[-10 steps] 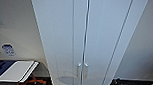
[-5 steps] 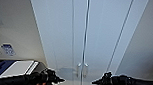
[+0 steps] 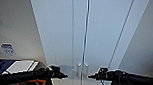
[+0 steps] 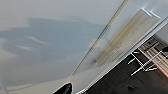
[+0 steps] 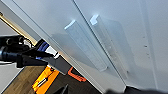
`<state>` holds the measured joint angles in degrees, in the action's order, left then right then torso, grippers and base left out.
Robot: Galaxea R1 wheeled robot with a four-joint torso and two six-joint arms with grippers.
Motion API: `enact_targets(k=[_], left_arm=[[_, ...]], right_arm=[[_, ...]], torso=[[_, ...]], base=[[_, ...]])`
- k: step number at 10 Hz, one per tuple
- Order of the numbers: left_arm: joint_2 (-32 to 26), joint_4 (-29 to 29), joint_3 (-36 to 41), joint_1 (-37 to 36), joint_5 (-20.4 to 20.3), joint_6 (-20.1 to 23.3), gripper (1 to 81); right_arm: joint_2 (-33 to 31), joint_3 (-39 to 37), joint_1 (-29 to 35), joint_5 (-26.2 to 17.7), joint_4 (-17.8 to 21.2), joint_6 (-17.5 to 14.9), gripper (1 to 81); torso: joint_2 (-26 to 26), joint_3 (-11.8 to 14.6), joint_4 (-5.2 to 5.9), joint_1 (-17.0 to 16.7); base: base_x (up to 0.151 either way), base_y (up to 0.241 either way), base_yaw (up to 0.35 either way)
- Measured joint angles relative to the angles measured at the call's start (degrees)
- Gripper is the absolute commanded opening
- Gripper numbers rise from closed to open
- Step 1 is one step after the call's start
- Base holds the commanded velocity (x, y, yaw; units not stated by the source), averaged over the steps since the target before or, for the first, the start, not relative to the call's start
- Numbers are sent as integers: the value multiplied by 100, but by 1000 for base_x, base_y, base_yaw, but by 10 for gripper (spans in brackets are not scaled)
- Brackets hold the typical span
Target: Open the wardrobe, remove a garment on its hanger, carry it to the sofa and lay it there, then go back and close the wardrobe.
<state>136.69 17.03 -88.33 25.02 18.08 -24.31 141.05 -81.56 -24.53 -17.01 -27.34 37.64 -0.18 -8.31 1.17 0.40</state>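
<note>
We're facing the wardrobe [image 3: 85,33], doors shut — left gripper [image 3: 63,75] and right gripper [image 3: 91,76] flank its handles [image 3: 82,68], fingers open on both.

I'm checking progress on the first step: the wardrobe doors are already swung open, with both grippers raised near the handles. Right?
Not quite. The wardrobe doors are shut, their edges meeting at the centre seam in the head view. The left gripper and right gripper are indeed raised on either side of the paired handles.

wardrobe [image 3: 100,34] top cut off, pincers blurred
</note>
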Motion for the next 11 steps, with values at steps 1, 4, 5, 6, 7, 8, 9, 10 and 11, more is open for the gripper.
enact_targets(k=[1, 4, 5, 6, 7, 8, 9, 10, 11], left_arm=[[179, 0, -152, 4, -33, -88, 811], [636, 11, -571, 9, -433, -304, 811], [809, 13, -699, 10, -466, -347, 811], [945, 13, -839, 10, -502, -396, 811], [1033, 13, -941, 12, -513, -407, 811], [1089, 13, -1005, 12, -521, -407, 811], [1143, 16, -1057, 12, -521, -407, 811], [1275, 17, -1167, 12, -513, -408, 811], [1408, 35, -1271, 12, -502, -407, 811]], right_arm=[[33, -44, 13, 102, 0, 41, 811], [146, -375, 24, 541, 0, 149, 811], [280, -529, 28, 563, 0, 151, 811], [407, -678, 26, 566, 0, 163, 811], [523, -877, 28, 563, 0, 185, 811], [647, -1081, 26, 561, 0, 185, 811], [733, -1204, 26, 557, 0, 185, 811], [975, -1499, 26, 546, 0, 185, 811], [1117, -1679, 37, 540, 0, 188, 811]], torso=[[0, 0, 0, 0], [5, -2, 0, 5], [5, -2, 0, 5], [5, -2, 0, 5], [7, -2, 0, 5], [7, -5, 0, 5], [7, -5, 0, 5], [7, -5, 0, 7], [9, -5, 0, 7]], base=[[0, 0, 0], [0, 0, 0], [0, 0, 0], [0, 0, 0], [0, 0, 0], [0, 0, 0], [0, 0, 0], [0, 0, 0], [0, 0, 0]])
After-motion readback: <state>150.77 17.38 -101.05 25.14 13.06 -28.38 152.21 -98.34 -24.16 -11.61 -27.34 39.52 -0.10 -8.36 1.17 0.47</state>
